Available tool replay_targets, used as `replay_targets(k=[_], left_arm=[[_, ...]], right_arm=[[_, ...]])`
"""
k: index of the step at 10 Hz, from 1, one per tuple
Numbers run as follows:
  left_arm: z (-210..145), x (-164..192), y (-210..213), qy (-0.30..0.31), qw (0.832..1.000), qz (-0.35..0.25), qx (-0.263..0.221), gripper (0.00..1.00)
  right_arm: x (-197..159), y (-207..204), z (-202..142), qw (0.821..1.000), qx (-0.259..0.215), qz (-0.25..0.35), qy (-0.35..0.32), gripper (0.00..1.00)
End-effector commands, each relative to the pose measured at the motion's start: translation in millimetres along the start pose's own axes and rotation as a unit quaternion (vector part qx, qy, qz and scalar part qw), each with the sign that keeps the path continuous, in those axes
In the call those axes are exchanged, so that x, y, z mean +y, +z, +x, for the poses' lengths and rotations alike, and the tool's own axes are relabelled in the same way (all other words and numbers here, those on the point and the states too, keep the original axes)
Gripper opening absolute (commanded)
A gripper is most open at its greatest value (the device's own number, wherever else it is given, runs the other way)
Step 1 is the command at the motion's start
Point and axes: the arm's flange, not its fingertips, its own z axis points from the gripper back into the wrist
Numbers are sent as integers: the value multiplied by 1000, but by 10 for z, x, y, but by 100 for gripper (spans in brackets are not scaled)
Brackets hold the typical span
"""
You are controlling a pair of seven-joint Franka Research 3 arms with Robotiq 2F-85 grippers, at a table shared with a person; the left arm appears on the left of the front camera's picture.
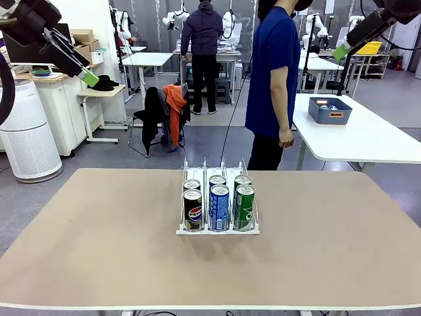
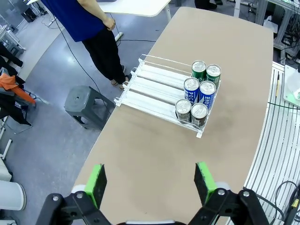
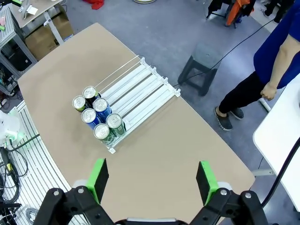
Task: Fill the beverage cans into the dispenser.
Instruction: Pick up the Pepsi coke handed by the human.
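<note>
Tan table (image 1: 79, 250) carried the clear dispenser (image 2: 150, 86) mid-table w/ six cans (image 1: 219, 208) at its robot-side end, two per lane: black, blue, green. Cans looked stiff but dentable, slick-walled, prob. heavy-ish if full, so best pinched mid-body, upright. Person (image 1: 273, 72) stood at far edge, stool (image 2: 86, 105) nearby, nothing blocked the rack; left gripper (image 2: 150, 180) & right gripper (image 3: 151, 180) hung high, jaws wide, empty.

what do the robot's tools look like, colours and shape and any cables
The left tool and right tool look alike. Each has a black jointed body with round pivot bolts and ends in two flat fingers faced with bright green pads. A black cable runs beside the right tool. No markings are readable.
</note>
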Motion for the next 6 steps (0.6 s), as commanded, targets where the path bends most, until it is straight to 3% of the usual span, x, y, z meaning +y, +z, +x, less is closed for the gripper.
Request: replay_targets(k=[1,6], left_arm=[[-23,11,-12,-1,1000,-1,6,100],[143,-67,161,15,998,-49,-37,100]], right_arm=[[5,7,-24,1000,4,-3,2,100],[-18,251,-4,999,12,50,5,100]])
